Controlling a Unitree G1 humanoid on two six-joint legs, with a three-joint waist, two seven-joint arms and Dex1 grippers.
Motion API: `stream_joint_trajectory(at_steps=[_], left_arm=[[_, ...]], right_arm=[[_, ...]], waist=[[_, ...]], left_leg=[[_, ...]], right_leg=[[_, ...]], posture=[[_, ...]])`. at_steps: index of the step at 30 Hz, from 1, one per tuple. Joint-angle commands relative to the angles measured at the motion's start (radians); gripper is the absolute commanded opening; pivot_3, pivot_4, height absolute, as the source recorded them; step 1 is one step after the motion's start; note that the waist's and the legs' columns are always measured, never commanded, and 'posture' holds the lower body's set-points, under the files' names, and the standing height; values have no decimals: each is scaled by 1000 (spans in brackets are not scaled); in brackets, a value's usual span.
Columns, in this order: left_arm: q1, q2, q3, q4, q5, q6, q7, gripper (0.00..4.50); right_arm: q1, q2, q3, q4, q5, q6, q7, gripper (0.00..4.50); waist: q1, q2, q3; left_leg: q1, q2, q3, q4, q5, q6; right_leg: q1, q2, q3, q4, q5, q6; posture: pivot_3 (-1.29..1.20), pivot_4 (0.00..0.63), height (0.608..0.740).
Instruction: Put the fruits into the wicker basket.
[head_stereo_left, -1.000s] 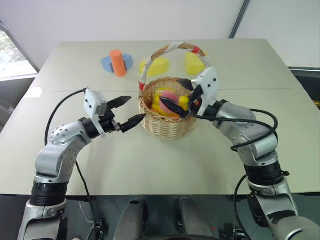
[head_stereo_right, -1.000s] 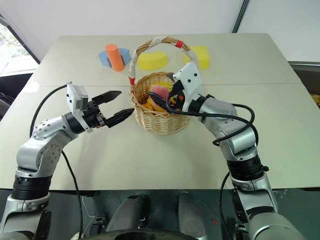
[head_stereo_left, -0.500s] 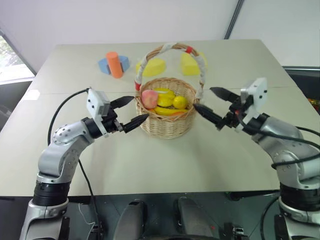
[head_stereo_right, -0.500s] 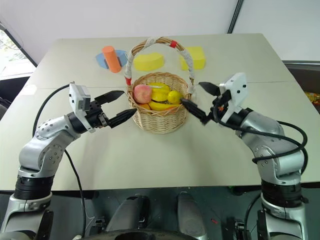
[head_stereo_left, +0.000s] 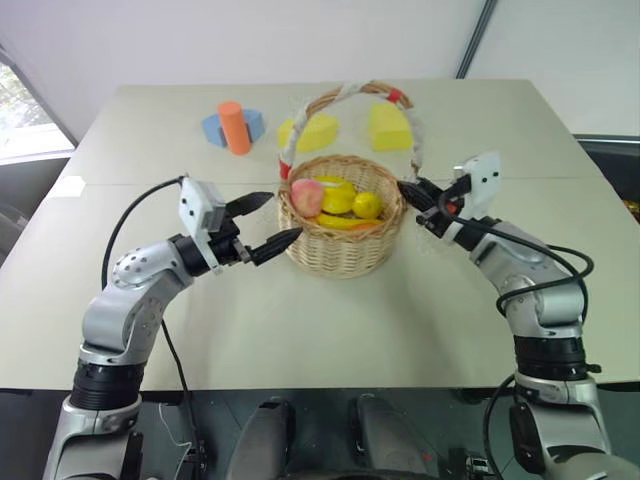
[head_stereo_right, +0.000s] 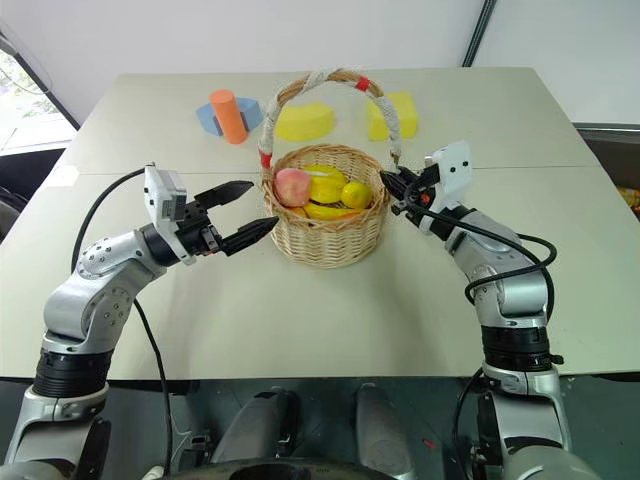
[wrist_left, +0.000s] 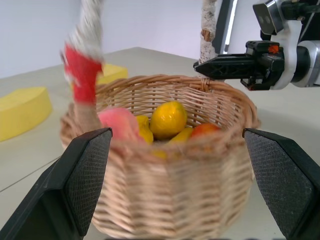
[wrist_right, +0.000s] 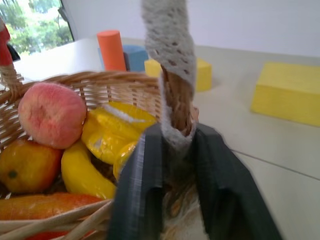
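The wicker basket (head_stereo_left: 342, 252) stands mid-table, its taped handle (head_stereo_left: 345, 92) arching above. Inside lie the fruits: a pink peach (head_stereo_left: 306, 196), a yellow lemon (head_stereo_left: 367, 205) and other yellow and orange pieces. My right gripper (head_stereo_left: 409, 189) is shut on the handle's right foot at the rim; in the right wrist view its fingers (wrist_right: 140, 190) clamp the white-wrapped stem (wrist_right: 172, 75). My left gripper (head_stereo_left: 284, 214) is open just left of the basket, pointing at its wall. In the left wrist view its pads (wrist_left: 75, 185) frame the basket (wrist_left: 165, 195).
At the back of the table an orange cylinder (head_stereo_left: 236, 126) stands in front of a blue block (head_stereo_left: 214, 128). Two pale yellow foam blocks (head_stereo_left: 316, 131) (head_stereo_left: 388, 126) lie behind the basket. Bare tabletop (head_stereo_left: 330, 330) stretches in front of it.
My right gripper drew out of the basket to its right, then came back to the handle's right foot and shut on it. The left arm stayed put.
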Motion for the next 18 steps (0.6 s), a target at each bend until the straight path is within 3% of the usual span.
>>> stream_joint_trajectory(at_steps=[1, 8, 11, 18], left_arm=[[-10, -6, 2, -33, -1, -9, 6, 4500], [-24, -11, -6, -13, -2, -14, -8, 4500], [-41, -26, -24, 6, 4, -21, -17, 4500], [-78, -54, -45, 41, 22, -36, -25, 4500]], right_arm=[[3, -25, -75, -52, 4, -50, -11, 138], [28, -155, -267, -24, -59, -54, -139, 138], [26, -202, -330, 85, -129, -65, -236, 138], [-16, -185, -378, 289, -176, -174, -347, 138]], waist=[[0, 0, 0], [5, 0, 0], [3, 0, 0], [-15, 2, 0]], left_leg=[[0, 0, 0, 0, 0, 0], [0, -1, 0, 0, 0, 0], [0, -1, 0, 0, 0, 0], [2, 1, 4, 0, 0, 0]], right_leg=[[0, 0, 0, 0, 0, 0], [0, 0, 0, 0, 0, 0], [0, -1, 0, 0, 0, 0], [0, 2, 2, 1, 0, 0]], posture=[[0, 150, 740], [0, 150, 740], [0, 150, 740], [0, 150, 740]])
